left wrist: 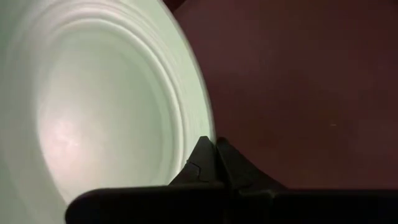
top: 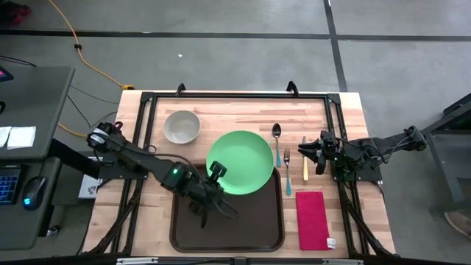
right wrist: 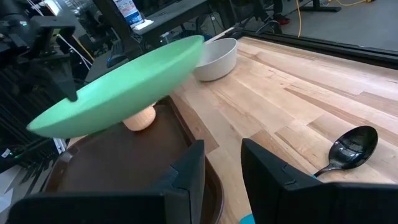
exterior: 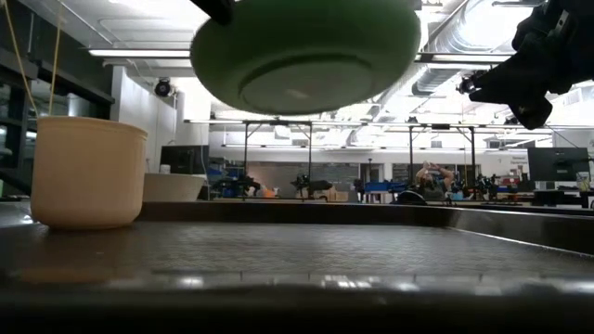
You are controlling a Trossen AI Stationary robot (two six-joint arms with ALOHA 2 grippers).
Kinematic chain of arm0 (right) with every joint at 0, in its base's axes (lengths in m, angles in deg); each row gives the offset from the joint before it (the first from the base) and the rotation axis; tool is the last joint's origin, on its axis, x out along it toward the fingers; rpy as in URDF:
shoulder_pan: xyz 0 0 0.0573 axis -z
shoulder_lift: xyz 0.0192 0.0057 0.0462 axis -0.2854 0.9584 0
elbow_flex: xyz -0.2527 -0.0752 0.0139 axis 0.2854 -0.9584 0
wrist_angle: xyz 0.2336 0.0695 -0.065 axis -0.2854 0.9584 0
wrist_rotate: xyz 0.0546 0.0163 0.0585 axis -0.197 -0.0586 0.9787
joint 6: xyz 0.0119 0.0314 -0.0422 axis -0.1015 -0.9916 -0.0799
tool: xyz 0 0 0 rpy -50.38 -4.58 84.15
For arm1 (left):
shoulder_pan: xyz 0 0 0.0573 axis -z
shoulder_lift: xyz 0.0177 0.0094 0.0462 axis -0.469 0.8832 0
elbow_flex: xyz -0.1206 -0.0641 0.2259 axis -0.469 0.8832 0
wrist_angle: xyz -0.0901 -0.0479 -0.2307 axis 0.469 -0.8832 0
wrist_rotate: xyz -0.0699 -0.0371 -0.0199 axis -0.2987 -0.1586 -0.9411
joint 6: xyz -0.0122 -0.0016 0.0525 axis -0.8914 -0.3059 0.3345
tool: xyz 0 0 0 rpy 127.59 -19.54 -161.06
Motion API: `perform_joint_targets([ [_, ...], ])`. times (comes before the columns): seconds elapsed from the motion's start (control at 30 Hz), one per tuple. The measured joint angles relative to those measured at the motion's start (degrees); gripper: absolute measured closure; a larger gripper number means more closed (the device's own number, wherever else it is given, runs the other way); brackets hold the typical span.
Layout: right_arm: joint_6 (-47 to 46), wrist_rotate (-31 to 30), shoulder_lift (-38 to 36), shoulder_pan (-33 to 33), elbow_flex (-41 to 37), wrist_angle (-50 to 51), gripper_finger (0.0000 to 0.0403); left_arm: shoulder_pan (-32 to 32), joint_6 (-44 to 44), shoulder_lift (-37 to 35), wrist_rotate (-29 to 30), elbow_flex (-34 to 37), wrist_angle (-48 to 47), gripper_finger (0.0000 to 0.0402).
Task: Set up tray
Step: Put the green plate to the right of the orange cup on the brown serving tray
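- Left gripper (top: 214, 177) of mine is pinched tight on the near-left rim of the green plate (top: 241, 162), holding it tilted in the air above the far end of the tray (top: 184, 228).
- Under it, a small tan cup (exterior: 87, 172) stands on the tray floor.
- Beyond the tray's far-left corner, a white bowl (top: 182, 126) sits on the bare wood.
- My tray lies at the near middle of the table; I judge it stiff, broad and fairly light, with a textured floor, best taken by its raised rim at a long side.
- Right of the plate lie a spoon (top: 277, 132), a fork (top: 288, 177) and a red napkin (top: 312, 218).
- My right gripper (top: 315, 153) hovers over the cutlery, fingers parted and empty.
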Motion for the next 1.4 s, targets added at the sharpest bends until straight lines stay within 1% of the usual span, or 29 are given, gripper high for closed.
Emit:
perform_joint_targets([
  [0.2, 0.0, 0.0, 0.0, 0.0, 0.0, 0.0, 0.032, 3.7, -2.3, 0.1, 0.7, 0.0, 0.1, 0.039],
  [0.47, 0.0, -0.4, 0.2, 0.0, 0.0, 0.0, 0.032, 8.4, -4.9, 3.1, 1.1, 0.0, 2.2, 0.039],
  [0.7, 0.0, -0.3, 0.5, 0.0, 0.0, -0.1, 0.032, 9.7, -6.4, 5.6, 0.2, 0.0, 5.0, 0.039],
  [0.8, 0.0, -0.3, 0.5, 0.0, 0.0, -0.2, 0.032, 10.0, -7.1, 5.7, -0.4, 0.0, 5.2, 0.039],
  [1.07, 0.0, -0.1, 0.5, 0.0, 0.0, -0.2, 0.032, 10.7, -9.0, 5.8, 0.1, 0.0, 5.4, 0.039],
  [1.33, 0.0, -0.1, 0.5, 0.0, 0.0, 0.0, 0.032, 12.5, -12.4, 7.7, -0.2, -0.1, 6.4, 0.039],
  [1.4, 0.0, -0.1, 0.5, 0.0, 0.0, -0.1, 0.032, 13.1, -13.5, 8.0, -0.2, 0.0, 5.2, 0.039],
])
